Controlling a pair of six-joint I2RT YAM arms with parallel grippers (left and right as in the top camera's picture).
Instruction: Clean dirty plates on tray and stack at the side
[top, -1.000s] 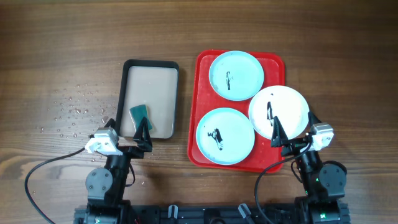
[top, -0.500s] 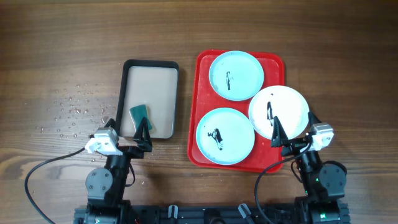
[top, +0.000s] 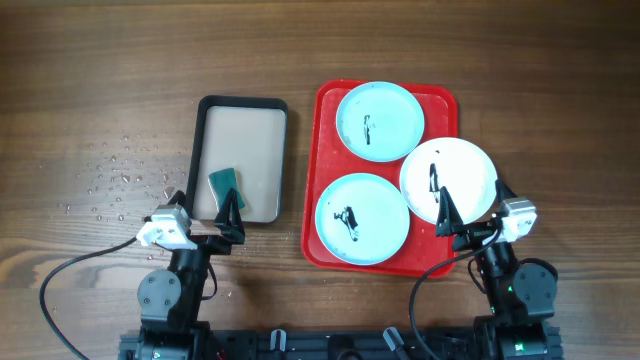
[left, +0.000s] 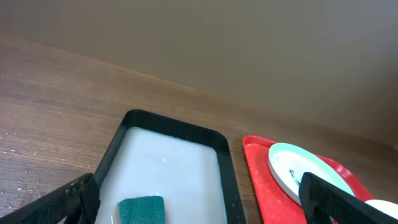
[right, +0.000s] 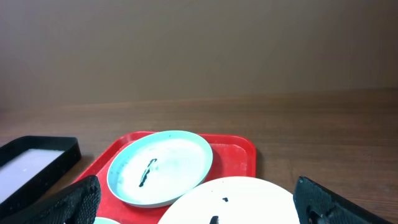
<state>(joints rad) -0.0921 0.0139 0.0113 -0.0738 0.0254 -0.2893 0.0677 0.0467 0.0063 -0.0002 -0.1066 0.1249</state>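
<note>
Notably, the left jaws and right jaws both gape apart, empty. Three smeared plates (top: 362, 218) sit on the red tray (top: 312, 200) near the middle of the surface. The white plate (top: 448, 178) overhangs the tray's right rim, so a careless nudge could tip it off.

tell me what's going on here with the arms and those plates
Nothing is being handled right now. Three plates with black smears sit on the red tray: the far blue plate, the near blue plate and the white plate, which overhangs the tray's right edge. A green sponge lies in the black-rimmed tray beside it. The left gripper and right gripper are both open and empty, so no plate is wiped or stacked yet.
</note>
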